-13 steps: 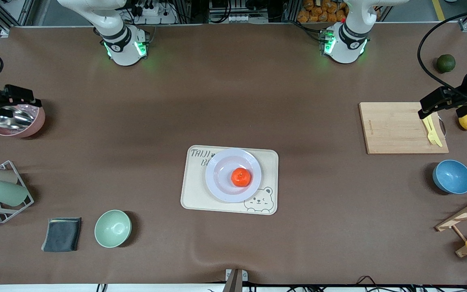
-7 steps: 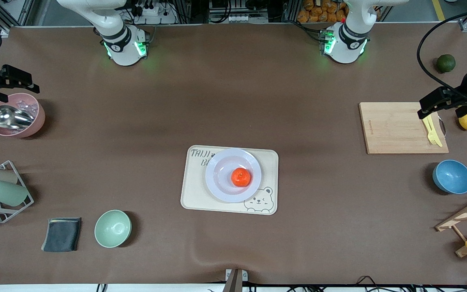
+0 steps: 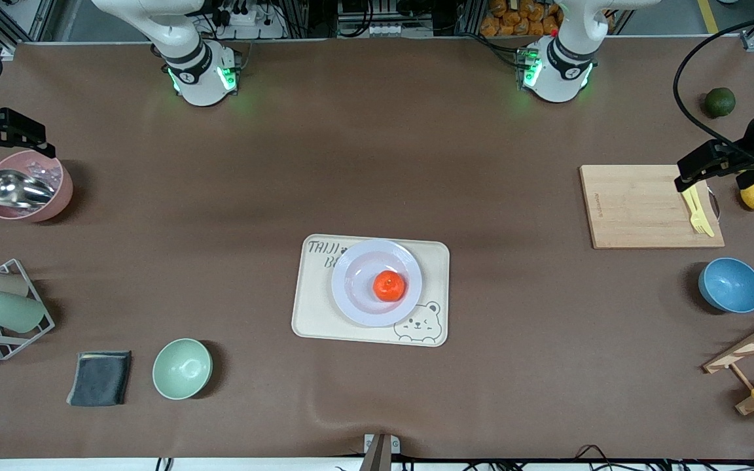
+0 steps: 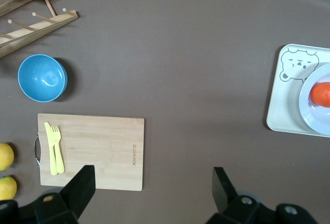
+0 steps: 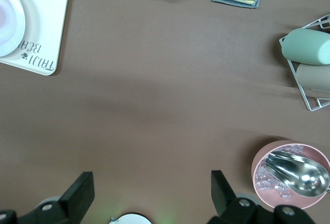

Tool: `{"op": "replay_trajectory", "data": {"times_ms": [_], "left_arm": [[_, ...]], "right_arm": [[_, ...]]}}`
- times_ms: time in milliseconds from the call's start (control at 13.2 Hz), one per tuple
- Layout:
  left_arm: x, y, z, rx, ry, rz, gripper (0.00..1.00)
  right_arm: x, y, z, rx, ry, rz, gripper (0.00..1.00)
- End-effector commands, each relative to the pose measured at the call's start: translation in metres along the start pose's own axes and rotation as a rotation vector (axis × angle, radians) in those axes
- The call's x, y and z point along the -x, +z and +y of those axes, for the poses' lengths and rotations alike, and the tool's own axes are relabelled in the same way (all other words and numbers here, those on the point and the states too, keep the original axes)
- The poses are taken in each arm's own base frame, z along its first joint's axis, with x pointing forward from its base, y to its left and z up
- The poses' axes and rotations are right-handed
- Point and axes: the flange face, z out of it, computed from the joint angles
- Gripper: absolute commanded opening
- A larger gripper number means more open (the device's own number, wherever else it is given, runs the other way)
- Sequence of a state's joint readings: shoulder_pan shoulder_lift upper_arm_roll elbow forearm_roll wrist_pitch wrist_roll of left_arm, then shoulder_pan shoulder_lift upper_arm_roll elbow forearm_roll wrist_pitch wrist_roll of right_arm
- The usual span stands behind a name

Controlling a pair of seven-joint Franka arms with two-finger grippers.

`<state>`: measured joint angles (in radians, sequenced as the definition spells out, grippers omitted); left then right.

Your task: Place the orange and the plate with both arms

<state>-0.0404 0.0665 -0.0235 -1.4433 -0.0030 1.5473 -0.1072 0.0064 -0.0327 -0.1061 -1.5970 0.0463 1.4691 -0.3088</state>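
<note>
Brown matting is covering the whole bench [image 3: 220, 216], and near its middle the cream bear-print tray [image 3: 315, 307] is carrying the plate [image 3: 357, 288], a plain white shallow round with a wide rim. On the plate the orange [image 3: 389, 286] is sitting, small, glossy and bright orange-red, a little off the plate's centre toward the left arm's end. The left claw [image 4: 152, 185] is hanging with its fingers wide apart and holding nothing over the wooden cutting board [image 3: 639, 206], where a yellow fork [image 3: 698, 212] is lying. The right claw [image 5: 149, 188] is hovering, fingers likewise spread and holding nothing, by the pink bowl [image 3: 56, 196] with its metal scoop [image 3: 17, 188]. Both arms are running off the front view's edges, so that view is cutting them short; each wrist view is showing only part of the plate.
</note>
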Motion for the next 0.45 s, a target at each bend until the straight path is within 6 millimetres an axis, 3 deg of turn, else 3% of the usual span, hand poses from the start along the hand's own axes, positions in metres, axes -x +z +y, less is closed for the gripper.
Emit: {"op": "replay_trajectory", "data": {"times_ms": [0,378], "left_arm": [[0.004,-0.005,0.001,-0.026,0.024,-0.004,1.00],[0.007,-0.005,-0.003,-0.030,0.016,-0.024,1.00]], "right_arm": [[-0.008,0.005,0.006,0.036,0.017,0.016,1.00],[-0.008,-0.007,0.006,0.062,0.019,0.045,1.00]]}}
